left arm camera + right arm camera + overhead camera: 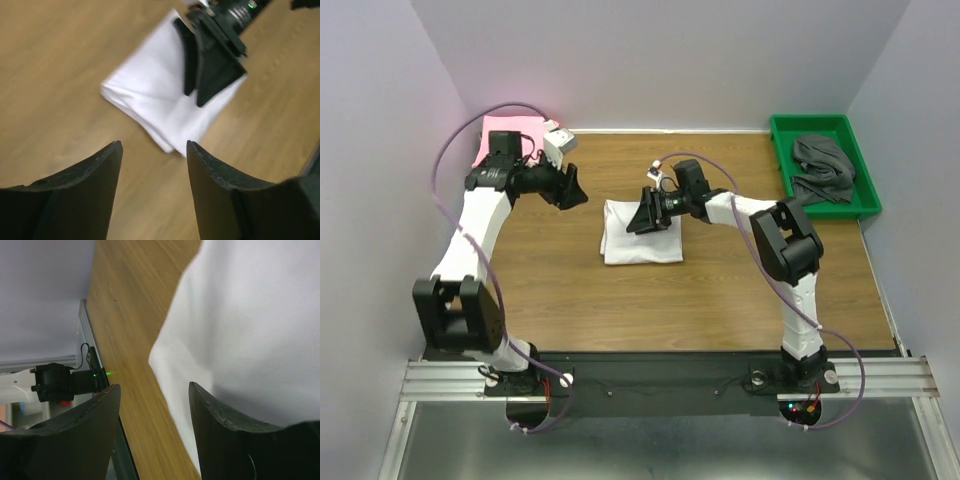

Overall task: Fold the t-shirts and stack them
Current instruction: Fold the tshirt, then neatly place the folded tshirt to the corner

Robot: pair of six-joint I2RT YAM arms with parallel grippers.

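A white t-shirt (640, 238) lies folded into a small rectangle on the middle of the wooden table. My right gripper (645, 215) hovers open over its middle. In the right wrist view one fingertip is over the white t-shirt (250, 315), the other over bare wood, and the gripper (154, 389) holds nothing. My left gripper (570, 188) is open in the air left of the shirt and apart from it. Its wrist view shows the gripper (154, 147) empty, facing the white t-shirt (150, 100) and the right gripper (205, 65). A pink t-shirt (505, 135) lies at the back left, partly behind the left arm. A dark grey t-shirt (823, 168) lies crumpled.
The dark grey shirt sits in a green tray (808, 122) at the back right corner. Walls close the table on the left, back and right. Bare wood (720, 290) stretches between the white shirt and the arm bases. A black motor with a green light (65, 382) shows near the table's edge.
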